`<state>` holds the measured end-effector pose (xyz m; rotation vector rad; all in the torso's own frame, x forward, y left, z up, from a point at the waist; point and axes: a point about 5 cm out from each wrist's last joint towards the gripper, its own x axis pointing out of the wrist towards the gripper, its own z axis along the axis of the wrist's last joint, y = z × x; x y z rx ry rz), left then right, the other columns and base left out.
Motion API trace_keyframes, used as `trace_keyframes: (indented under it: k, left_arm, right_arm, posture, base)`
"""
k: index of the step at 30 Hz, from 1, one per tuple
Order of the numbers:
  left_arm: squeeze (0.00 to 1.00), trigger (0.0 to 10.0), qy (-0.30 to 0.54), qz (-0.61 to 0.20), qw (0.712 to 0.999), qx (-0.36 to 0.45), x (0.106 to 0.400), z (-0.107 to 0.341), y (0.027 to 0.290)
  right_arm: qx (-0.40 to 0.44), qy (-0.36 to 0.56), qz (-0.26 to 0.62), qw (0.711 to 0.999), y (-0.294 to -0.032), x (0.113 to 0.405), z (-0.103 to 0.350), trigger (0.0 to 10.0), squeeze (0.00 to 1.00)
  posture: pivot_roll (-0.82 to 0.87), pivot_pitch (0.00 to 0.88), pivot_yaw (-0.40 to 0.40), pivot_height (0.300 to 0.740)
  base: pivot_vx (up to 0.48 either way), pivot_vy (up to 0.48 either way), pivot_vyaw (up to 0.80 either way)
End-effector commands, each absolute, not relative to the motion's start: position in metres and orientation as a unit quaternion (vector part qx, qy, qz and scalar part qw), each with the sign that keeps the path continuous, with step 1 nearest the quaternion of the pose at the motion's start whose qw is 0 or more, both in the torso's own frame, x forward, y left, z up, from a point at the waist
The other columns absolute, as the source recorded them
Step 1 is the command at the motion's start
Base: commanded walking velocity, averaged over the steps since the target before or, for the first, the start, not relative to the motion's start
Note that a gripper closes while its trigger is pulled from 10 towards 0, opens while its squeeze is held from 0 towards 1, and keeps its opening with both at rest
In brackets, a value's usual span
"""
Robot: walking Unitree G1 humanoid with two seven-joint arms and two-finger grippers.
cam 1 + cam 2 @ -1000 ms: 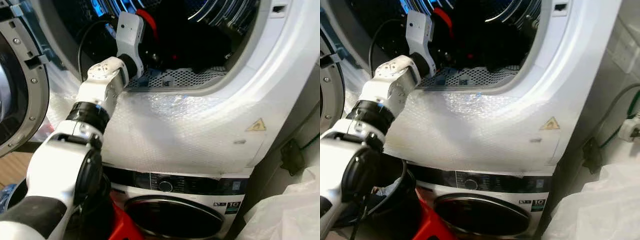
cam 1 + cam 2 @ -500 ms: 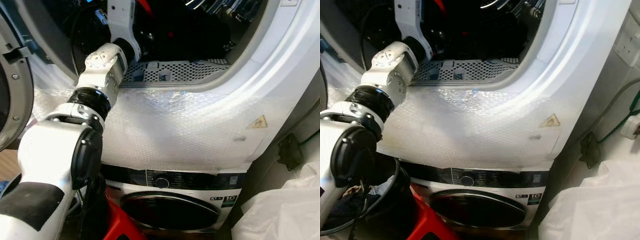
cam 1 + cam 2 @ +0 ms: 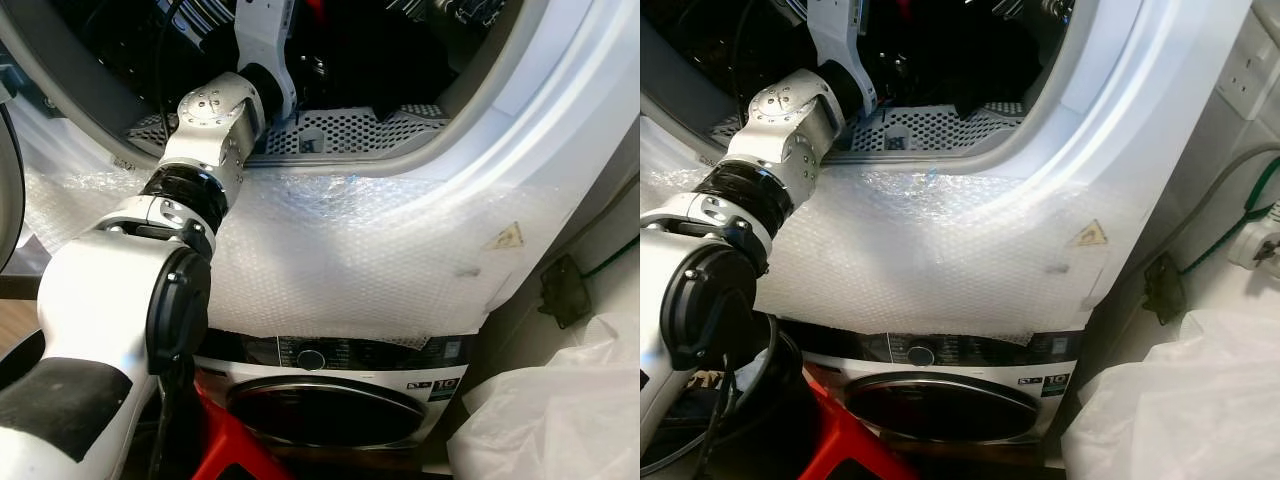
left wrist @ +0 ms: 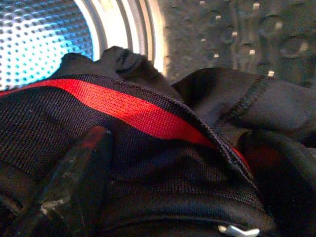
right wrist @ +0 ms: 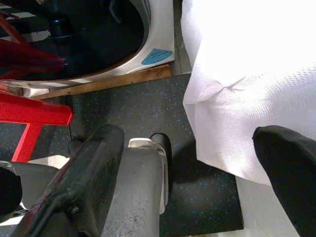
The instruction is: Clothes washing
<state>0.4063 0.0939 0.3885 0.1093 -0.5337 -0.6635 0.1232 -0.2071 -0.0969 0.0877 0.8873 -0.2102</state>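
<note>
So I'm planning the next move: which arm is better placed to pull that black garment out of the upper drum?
Left. The left hand is inside the drum, fingers straddling the black garment with the red stripe. The right hand hangs open above the floor.

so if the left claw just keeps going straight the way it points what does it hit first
Most likely the black garment with the red stripe: the left claw already has it between its fingers. Behind it lies the drum's metal wall, though depth there is hard to judge.
</note>
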Motion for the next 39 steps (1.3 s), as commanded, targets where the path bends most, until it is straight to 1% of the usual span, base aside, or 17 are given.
trace_keyframes:
  k: [1, 2, 3, 5, 11, 12, 14, 18, 21, 25, 26, 28, 30, 31, 33, 36, 39]
  left_arm:
    - [0.0, 10.0, -0.284, -0.343, 0.893, 0.074, 0.402, 0.395, 0.096]
    - [0.0, 10.0, -0.317, -0.352, 0.877, 0.08, 0.396, 0.406, 0.099]
    - [0.0, 10.0, -0.317, -0.352, 0.877, 0.08, 0.396, 0.406, 0.099]
    - [0.0, 10.0, -0.369, -0.361, 0.849, 0.109, 0.385, 0.425, 0.102]
    - [0.0, 10.0, -0.422, -0.395, 0.806, 0.129, 0.368, 0.446, 0.112]
    - [0.0, 10.0, -0.442, -0.402, 0.789, 0.145, 0.36, 0.453, 0.117]
    - [0.0, 10.0, -0.451, -0.41, 0.779, 0.148, 0.354, 0.459, 0.122]
    - [0.0, 10.0, -0.426, -0.444, 0.77, 0.169, 0.344, 0.451, 0.132]
    - [0.0, 10.0, -0.417, -0.457, 0.767, 0.168, 0.341, 0.448, 0.134]
    - [0.0, 10.0, -0.373, -0.524, 0.755, 0.128, 0.328, 0.433, 0.138]
    - [0.0, 10.0, -0.352, -0.547, 0.751, 0.115, 0.321, 0.425, 0.139]
    - [0.0, 10.0, -0.328, -0.53, 0.774, 0.116, 0.32, 0.409, 0.141]
    - [0.0, 10.0, -0.316, -0.522, 0.785, 0.104, 0.323, 0.401, 0.143]
    - [0.0, 10.0, -0.299, -0.509, 0.801, 0.094, 0.327, 0.389, 0.145]
    - [0.0, 10.0, -0.289, -0.501, 0.811, 0.086, 0.328, 0.382, 0.147]
    - [0.0, 10.0, -0.244, -0.487, 0.835, 0.072, 0.326, 0.348, 0.144]
    - [0.0, 10.0, -0.234, -0.484, 0.842, 0.049, 0.323, 0.342, 0.141]
  right_arm:
    - [0.056, 0.5, -0.086, 0.86, -0.189, 0.09, -0.112, 10.0, 0.0]
    - [0.057, 0.499, -0.081, 0.861, -0.186, 0.092, -0.112, 10.0, 0.0]
    - [0.057, 0.499, -0.081, 0.861, -0.186, 0.092, -0.112, 10.0, 0.0]
    - [0.06, 0.496, -0.074, 0.863, -0.181, 0.098, -0.111, 10.0, 0.0]
    - [0.072, 0.485, -0.074, 0.868, -0.174, 0.107, -0.109, 10.0, 0.0]
    - [0.09, 0.464, -0.076, 0.878, -0.172, 0.117, -0.106, 10.0, 0.0]
    - [0.11, 0.438, -0.075, 0.889, -0.168, 0.129, -0.102, 10.0, 0.0]
    - [0.149, 0.35, -0.015, 0.925, -0.147, 0.179, -0.08, 10.0, 0.0]
    - [0.158, 0.336, 0.002, 0.929, -0.141, 0.188, -0.075, 10.0, 0.0]
    - [0.187, 0.295, 0.07, 0.934, -0.119, 0.213, -0.059, 10.0, 0.0]
    - [0.199, 0.273, 0.106, 0.935, -0.109, 0.223, -0.05, 10.0, 0.0]
    - [0.207, 0.245, 0.133, 0.938, -0.1, 0.233, -0.041, 10.0, 0.0]
    - [0.203, 0.243, 0.132, 0.939, -0.099, 0.236, -0.039, 10.0, 0.0]
    - [0.201, 0.244, 0.13, 0.94, -0.098, 0.237, -0.039, 10.0, 0.0]
    - [0.201, 0.247, 0.128, 0.939, -0.098, 0.237, -0.039, 10.0, 0.0]
    - [0.193, 0.257, 0.107, 0.941, -0.102, 0.234, -0.043, 10.0, 0.0]
    - [0.195, 0.263, 0.107, 0.939, -0.103, 0.232, -0.045, 10.0, 0.0]
  posture:
    - [-0.13, 0.116, 0.097, 0.74]
    - [-0.13, 0.11, 0.097, 0.74]
    - [-0.13, 0.11, 0.097, 0.74]
    - [-0.11, 0.093, 0.103, 0.74]
    - [-0.09, 0.079, 0.111, 0.74]
    - [-0.07, 0.073, 0.118, 0.74]
    - [-0.06, 0.067, 0.125, 0.74]
    - [-0.03, 0.041, 0.139, 0.74]
    - [-0.03, 0.032, 0.144, 0.74]
    - [-0.02, 0.014, 0.157, 0.74]
    - [-0.01, 0.006, 0.165, 0.74]
    - [-0.01, 0.006, 0.168, 0.74]
    - [0.0, 0.003, 0.171, 0.74]
    - [0.0, 0.0, 0.172, 0.74]
    - [0.0, 0.0, 0.173, 0.74]
    - [0.0, 0.0, 0.165, 0.74]
    - [0.01, 0.0, 0.163, 0.74]
  base:
    - [0.0, 0.0, 0.0]
    - [0.0, 0.0, 0.0]
    - [0.0, 0.0, 0.0]
    - [0.0, 0.0, 0.0]
    - [0.0, 0.0, 0.0]
    - [0.0, 0.0, 0.0]
    - [0.0, 0.0, 0.0]
    - [0.0, 0.0, 0.0]
    - [0.0, 0.0, 0.0]
    - [0.0, 0.0, 0.0]
    - [0.0, 0.0, 0.0]
    - [0.0, 0.0, 0.0]
    - [0.0, 0.0, 0.0]
    - [0.0, 0.0, 0.0]
    - [0.0, 0.0, 0.0]
    - [0.0, 0.0, 0.0]
    - [0.0, 0.0, 0.0]
